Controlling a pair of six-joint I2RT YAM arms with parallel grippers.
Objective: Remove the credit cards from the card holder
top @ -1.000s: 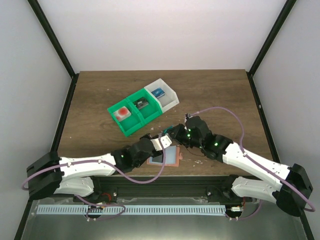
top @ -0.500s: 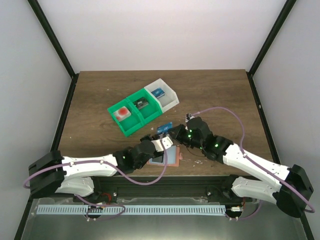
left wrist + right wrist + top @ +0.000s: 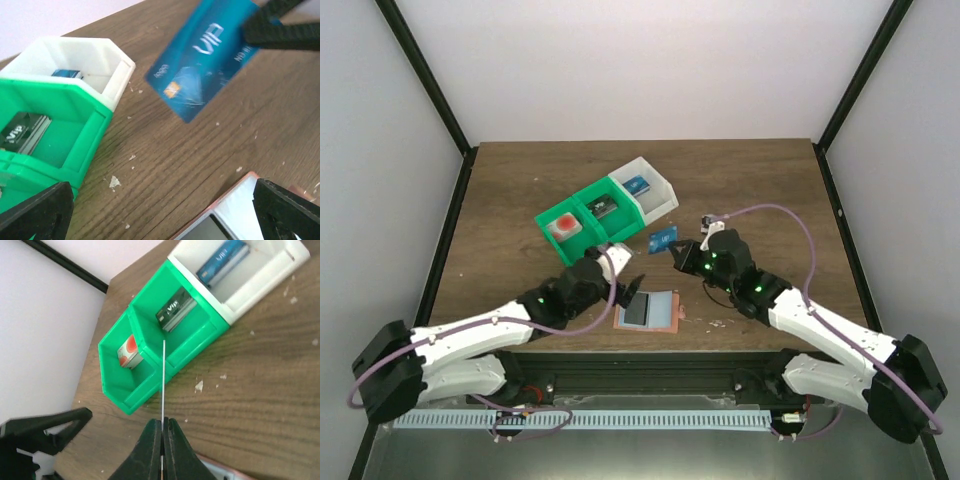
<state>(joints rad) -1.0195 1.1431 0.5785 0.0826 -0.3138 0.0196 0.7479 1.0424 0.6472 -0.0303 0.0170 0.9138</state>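
Top external, centre: a blue credit card (image 3: 663,240) is pinched by the right gripper (image 3: 678,250); the left gripper (image 3: 628,290) is spread wide and empty.

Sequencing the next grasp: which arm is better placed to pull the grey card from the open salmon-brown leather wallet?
Left, probably. The left gripper is open and empty beside the salmon-brown wallet and its flat grey card. The right gripper is shut on the blue VIP card, farther from the wallet.
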